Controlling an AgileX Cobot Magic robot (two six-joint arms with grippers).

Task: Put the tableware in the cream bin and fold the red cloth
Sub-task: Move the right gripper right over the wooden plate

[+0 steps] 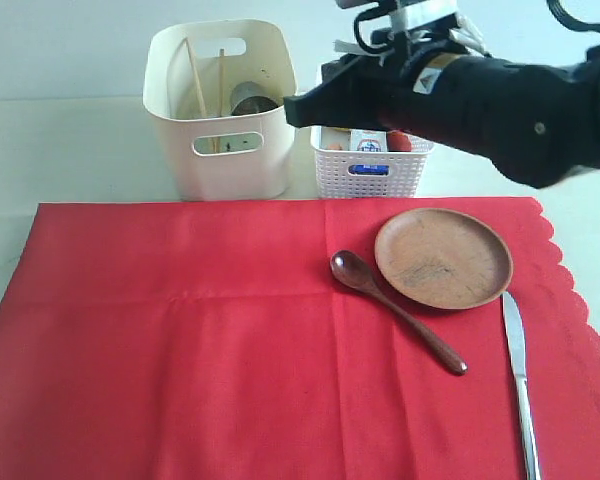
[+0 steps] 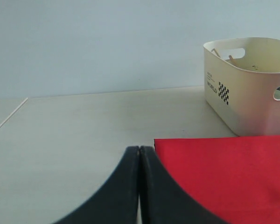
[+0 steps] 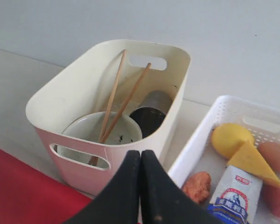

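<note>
The cream bin (image 1: 220, 110) stands behind the red cloth (image 1: 180, 340) and holds the wooden chopsticks (image 3: 115, 100), the pale bowl (image 3: 88, 128) and the steel cup (image 3: 151, 114). On the cloth lie the brown plate (image 1: 443, 257), the dark wooden spoon (image 1: 395, 310) and the silver knife (image 1: 518, 375). My right gripper (image 1: 292, 108) hangs shut and empty by the bin's right rim, shown as (image 3: 140, 156) in its wrist view. My left gripper (image 2: 139, 151) is shut with nothing in it, raised and facing the cloth's (image 2: 224, 177) corner; the exterior view does not show it.
A white lattice basket (image 1: 370, 165) to the right of the bin holds a lemon (image 3: 231, 137), cheese (image 3: 252, 163), sausages (image 3: 198, 184) and a milk carton (image 3: 233, 196). The pale table (image 2: 84, 130) extends beyond the cloth's left and back edges.
</note>
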